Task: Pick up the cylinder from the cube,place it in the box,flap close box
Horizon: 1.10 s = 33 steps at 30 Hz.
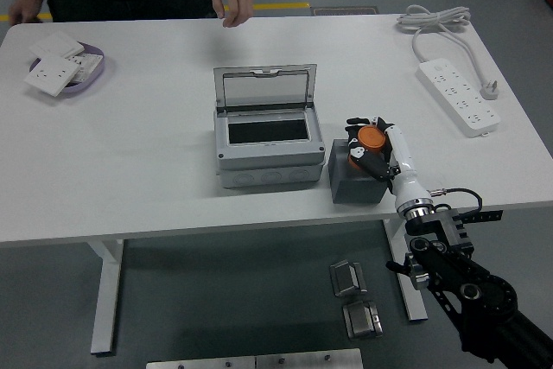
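My right hand [373, 146] comes up from the lower right of the frame, fingers curled around the orange cylinder [371, 137], which sits at the top of the grey cube [355, 182] right of centre. My fingers cover most of the cylinder, so only its round top and a bit of its lower part show, and I cannot tell whether its base touches the cube or is just above it. The box [265, 139] stands just left of the cube, its lid tilted up at the back and the dark inside showing. My left arm is out of the frame. At the top edge a person stands behind the table [130, 170], cut off above the waist, one hand [232, 2] hanging over the far edge. A power strip [460, 96] lies at the upper right, a dish of white plates [63, 69] at the upper left.
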Motion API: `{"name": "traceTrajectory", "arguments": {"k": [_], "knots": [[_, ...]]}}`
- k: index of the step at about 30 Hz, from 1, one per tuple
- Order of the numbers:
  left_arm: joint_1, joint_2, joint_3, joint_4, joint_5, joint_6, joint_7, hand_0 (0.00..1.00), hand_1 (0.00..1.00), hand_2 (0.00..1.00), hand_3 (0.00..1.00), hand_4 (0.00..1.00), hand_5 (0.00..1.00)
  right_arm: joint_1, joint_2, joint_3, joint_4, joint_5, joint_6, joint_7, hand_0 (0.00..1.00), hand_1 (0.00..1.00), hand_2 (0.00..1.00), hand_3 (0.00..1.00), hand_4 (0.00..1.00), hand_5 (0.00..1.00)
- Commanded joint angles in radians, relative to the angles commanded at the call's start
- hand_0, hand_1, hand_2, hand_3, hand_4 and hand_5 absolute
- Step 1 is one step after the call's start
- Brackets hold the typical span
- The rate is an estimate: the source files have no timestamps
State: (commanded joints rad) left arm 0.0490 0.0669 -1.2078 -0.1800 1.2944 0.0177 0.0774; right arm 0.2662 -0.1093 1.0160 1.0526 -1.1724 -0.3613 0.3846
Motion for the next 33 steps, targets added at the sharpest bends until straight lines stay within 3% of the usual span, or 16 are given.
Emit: {"name": "traceTrajectory", "arguments": {"k": [5, 6, 8, 14, 17, 18, 23, 24, 29, 30, 33], "knots": [[0.0, 0.0, 0.0, 0.0, -0.001, 0.0, 0.001, 0.596, 0.619, 0.569, 0.604, 0.647, 0.269, 0.013, -0.004, 0.009, 0.015, -0.023, -0.016, -0.006, 0.546, 0.549, 0.504, 0.509, 0.194, 0.002], [0.0, -0.001, 0.001, 0.0, -0.002, 0.0, 0.001, 0.596, 0.62, 0.568, 0.604, 0.648, 0.27, 0.018, -0.006, 0.01, 0.019, -0.03, -0.019, -0.009, 0.489, 0.507, 0.471, 0.417, 0.136, 0.002], [0.001, -0.001, 0.001, 0.0, -0.002, 0.0, 0.002, 0.596, 0.62, 0.568, 0.604, 0.648, 0.27, 0.029, -0.012, 0.012, 0.032, -0.051, -0.027, -0.022, 0.489, 0.507, 0.471, 0.417, 0.136, 0.002], [0.004, 0.0, -0.004, 0.0, 0.001, 0.001, 0.007, 0.596, 0.619, 0.569, 0.604, 0.648, 0.27, 0.097, -0.03, -0.032, 0.097, -0.172, -0.074, -0.116, 0.487, 0.499, 0.462, 0.391, 0.184, 0.002], [0.005, 0.001, -0.008, 0.0, 0.004, 0.001, 0.01, 0.596, 0.619, 0.569, 0.604, 0.648, 0.27, 0.145, -0.022, -0.076, 0.118, -0.239, -0.092, -0.169, 0.487, 0.499, 0.462, 0.391, 0.184, 0.002], [0.005, 0.002, -0.008, 0.0, 0.005, 0.002, 0.011, 0.596, 0.619, 0.568, 0.605, 0.648, 0.268, 0.162, -0.016, -0.092, 0.122, -0.264, -0.097, -0.188, 0.428, 0.468, 0.45, 0.365, 0.179, 0.002], [0.003, 0.006, -0.011, 0.0, 0.009, 0.001, 0.016, 0.596, 0.619, 0.568, 0.605, 0.648, 0.268, 0.262, 0.031, -0.193, 0.102, -0.399, -0.107, -0.289, 0.428, 0.468, 0.45, 0.365, 0.179, 0.002], [0.002, 0.007, -0.012, 0.0, 0.01, 0.0, 0.017, 0.596, 0.619, 0.569, 0.606, 0.649, 0.27, 0.28, 0.04, -0.212, 0.093, -0.424, -0.105, -0.307, 0.135, 0.313, 0.438, 0.355, 0.095, 0.002], [-0.001, 0.014, -0.013, 0.0, 0.013, -0.001, 0.02, 0.596, 0.619, 0.569, 0.606, 0.649, 0.27, 0.374, 0.084, -0.312, 0.024, -0.554, -0.084, -0.394, 0.135, 0.313, 0.438, 0.355, 0.095, 0.002], [-0.001, 0.015, -0.013, 0.0, 0.014, -0.001, 0.021, 0.596, 0.619, 0.569, 0.605, 0.648, 0.272, 0.392, 0.093, -0.332, 0.005, -0.582, -0.08, -0.407, 0.048, 0.269, 0.432, 0.35, 0.08, 0.002], [-0.001, 0.018, -0.013, 0.0, 0.017, -0.001, 0.025, 0.596, 0.619, 0.569, 0.605, 0.648, 0.272, 0.439, 0.109, -0.37, -0.054, -0.663, -0.067, -0.441, 0.048, 0.269, 0.432, 0.35, 0.08, 0.002]]}}
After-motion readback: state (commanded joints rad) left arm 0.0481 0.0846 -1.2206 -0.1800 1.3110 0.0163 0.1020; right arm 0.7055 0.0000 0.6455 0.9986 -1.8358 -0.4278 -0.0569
